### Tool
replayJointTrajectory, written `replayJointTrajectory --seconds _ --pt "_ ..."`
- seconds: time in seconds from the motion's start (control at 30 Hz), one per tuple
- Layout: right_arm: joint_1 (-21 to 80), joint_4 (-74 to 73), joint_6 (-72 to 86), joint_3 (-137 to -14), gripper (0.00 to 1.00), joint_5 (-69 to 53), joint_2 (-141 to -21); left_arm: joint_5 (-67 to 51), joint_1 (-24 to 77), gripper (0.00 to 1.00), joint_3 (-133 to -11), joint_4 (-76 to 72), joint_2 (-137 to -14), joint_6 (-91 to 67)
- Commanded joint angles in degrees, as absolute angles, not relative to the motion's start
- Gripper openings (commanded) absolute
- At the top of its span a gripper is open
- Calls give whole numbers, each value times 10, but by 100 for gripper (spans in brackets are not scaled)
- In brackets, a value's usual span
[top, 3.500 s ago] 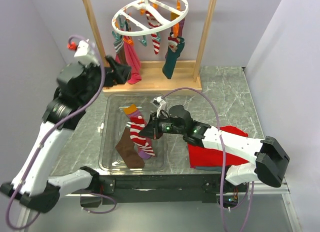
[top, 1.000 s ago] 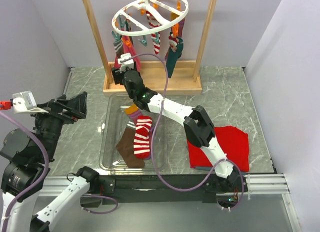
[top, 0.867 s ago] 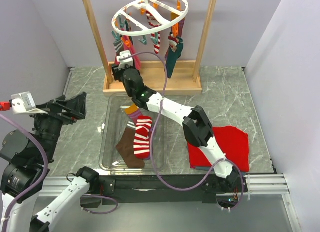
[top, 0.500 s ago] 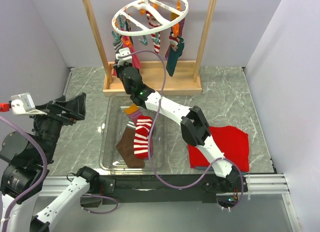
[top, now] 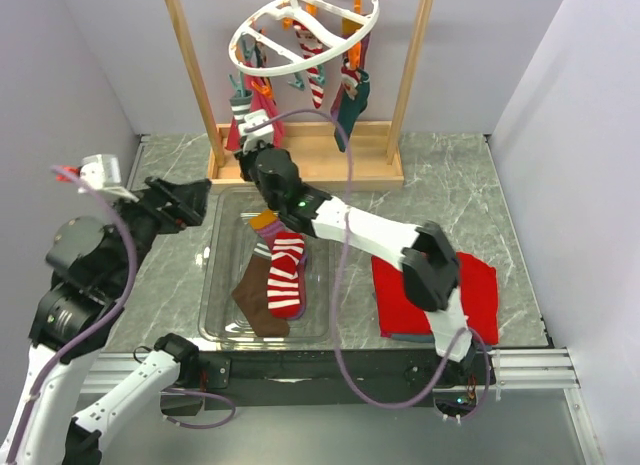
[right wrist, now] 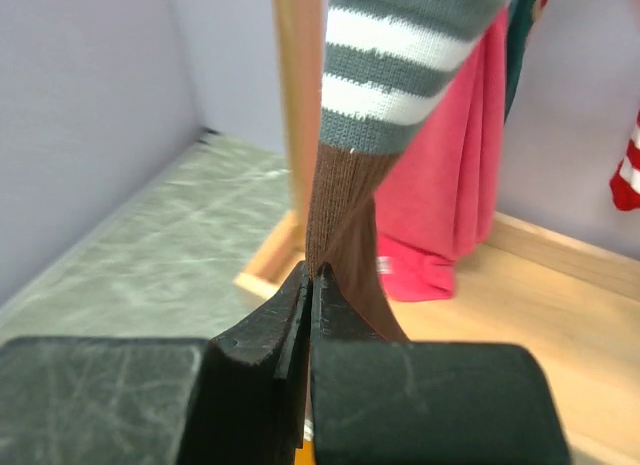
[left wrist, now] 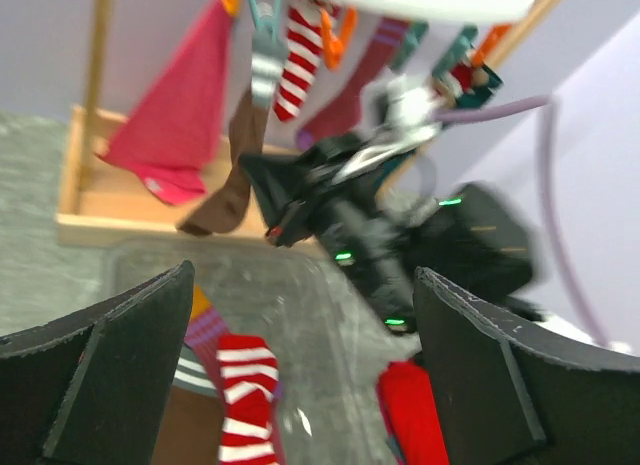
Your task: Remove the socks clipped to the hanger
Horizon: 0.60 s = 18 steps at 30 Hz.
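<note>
now the right gripper (right wrist: pixel 310 280) is pinched tight on the brown sock (right wrist: pixel 345 210) that hangs clipped at the left of the hanger (top: pixel 237 43), just behind the clear bin (top: pixel 212 285), likely to tug it free, while the left gripper (top: pixel 185 202) hovers wide open, empty.

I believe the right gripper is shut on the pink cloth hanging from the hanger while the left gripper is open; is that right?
Not quite. The right gripper is shut on the brown sock with the white bands, not on the pink cloth hanging just behind it. The right wrist view shows this plainly. The left gripper is indeed open.
</note>
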<state>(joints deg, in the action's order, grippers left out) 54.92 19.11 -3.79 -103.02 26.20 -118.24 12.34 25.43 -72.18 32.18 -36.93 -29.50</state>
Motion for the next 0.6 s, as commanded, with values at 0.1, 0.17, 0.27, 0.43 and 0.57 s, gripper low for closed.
replayJointTrajectory --seconds 0.1,0.17,0.27,0.43,0.57 --pt "552 103 55 -958 0 188 -1014 30 255 94 -736 273 -416 -357" --pt "550 92 68 -926 0 171 -977 16 254 94 -756 269 -437 -363" --pt "542 63 72 -910 0 137 -947 4 255 94 -784 263 -468 -371" --pt "536 51 81 -885 0 99 -911 -2 255 94 -814 248 -519 -385" --pt "535 73 97 -845 0 84 -883 16 255 94 -859 256 -565 -388"
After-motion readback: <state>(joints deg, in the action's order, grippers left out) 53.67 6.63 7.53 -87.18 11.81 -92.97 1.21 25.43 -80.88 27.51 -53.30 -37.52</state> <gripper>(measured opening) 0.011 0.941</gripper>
